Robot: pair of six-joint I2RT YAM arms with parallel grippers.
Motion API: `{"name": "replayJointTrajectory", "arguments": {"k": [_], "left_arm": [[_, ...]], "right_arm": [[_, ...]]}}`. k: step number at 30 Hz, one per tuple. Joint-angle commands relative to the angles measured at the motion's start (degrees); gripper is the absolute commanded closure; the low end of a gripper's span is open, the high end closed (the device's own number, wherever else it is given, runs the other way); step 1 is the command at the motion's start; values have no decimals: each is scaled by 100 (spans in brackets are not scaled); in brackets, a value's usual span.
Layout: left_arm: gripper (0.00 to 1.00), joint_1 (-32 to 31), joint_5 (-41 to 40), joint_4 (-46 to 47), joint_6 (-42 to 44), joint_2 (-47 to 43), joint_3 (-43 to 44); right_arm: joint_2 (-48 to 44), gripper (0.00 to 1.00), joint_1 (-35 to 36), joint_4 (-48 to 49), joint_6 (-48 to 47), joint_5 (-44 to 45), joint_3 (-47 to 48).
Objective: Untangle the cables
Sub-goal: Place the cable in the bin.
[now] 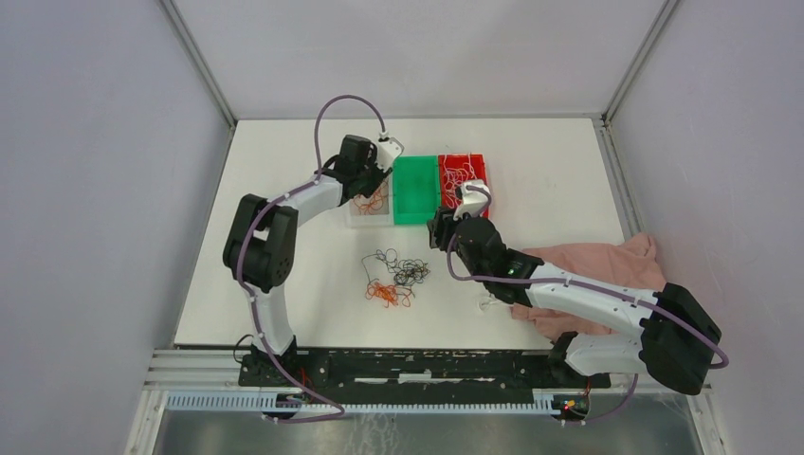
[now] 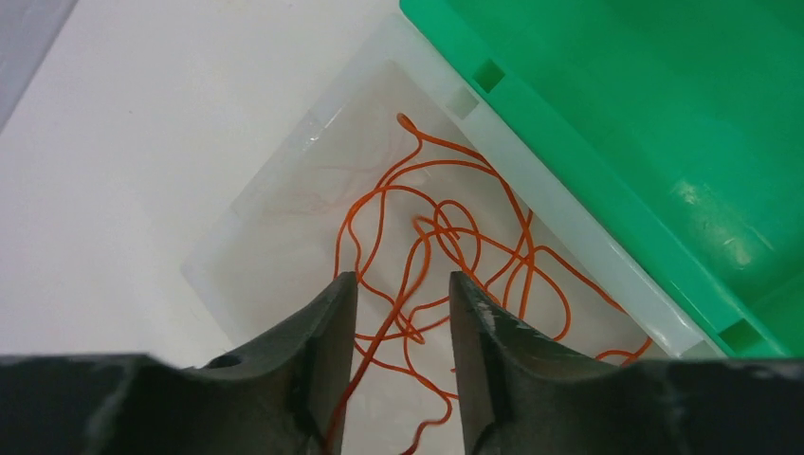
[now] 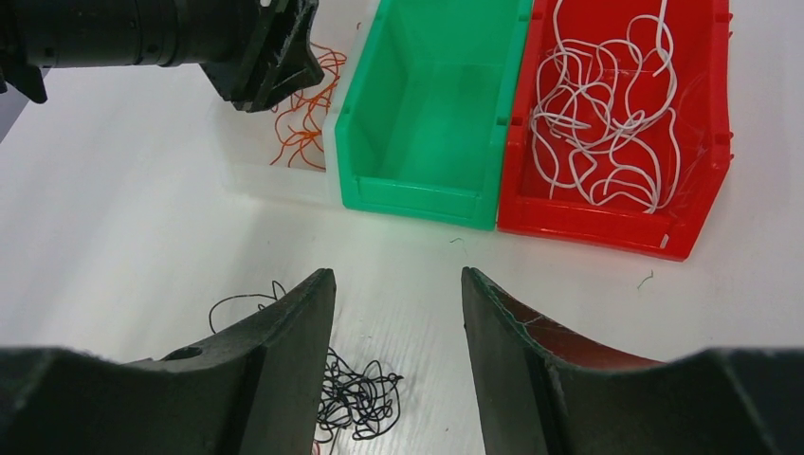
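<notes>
While grey walls [image 1: 95,142] are enclosing the white table [image 1: 550,161], loose cables [image 1: 393,277] are lying mid-surface.
Left gripper [image 2: 398,284], over the clear bin [image 2: 275,223], and right gripper [image 3: 398,280], near the green bin [image 3: 427,104], are both gaping, empty.

The clear bin [image 2: 275,237], green bin [image 3: 417,194] and red bin [image 3: 607,227] stood wall to wall across the far middle of the table [image 1: 284,171], leaving no way between them, and the left fingers [image 2: 322,332], spread over the clear bin, blocked it from above. The green bin lay open from above, and a bare strip of table ran between the bins' fronts and the tangle of cables [image 1: 393,277], with the right fingers [image 3: 284,351] spread above it. A pink cloth [image 1: 607,261] covered the near right part; the left side was bare up to the wall [image 1: 95,190].
</notes>
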Motion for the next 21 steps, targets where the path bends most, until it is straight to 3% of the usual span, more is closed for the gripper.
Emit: {"name": "replayJointTrajectory", "arguments": {"k": [1,3,7,8,16,21], "left_arm": [[47,11,185,-14,216,-130,383],[39,35,167,-120,200,-218,541],[4,141,429,-739,177,-424,989],[0,169,517,-953,170,-484,1145],[1,401,1174,-2035,-50,-1209,1632],[1,641,1949,-2542,-282,-2053,1051]], "right_arm": [[-136,42,-31,130,-37,-187,-27],[-158,42,-28,142,-74,-267,-25],[-195,42,-26,129,-238,-503,-6],[-213,41,-30,105,-309,-608,2],[-147,37,-32,-321,-987,-1950,261],[-14,40,180,-381,-1194,-2867,249]]}}
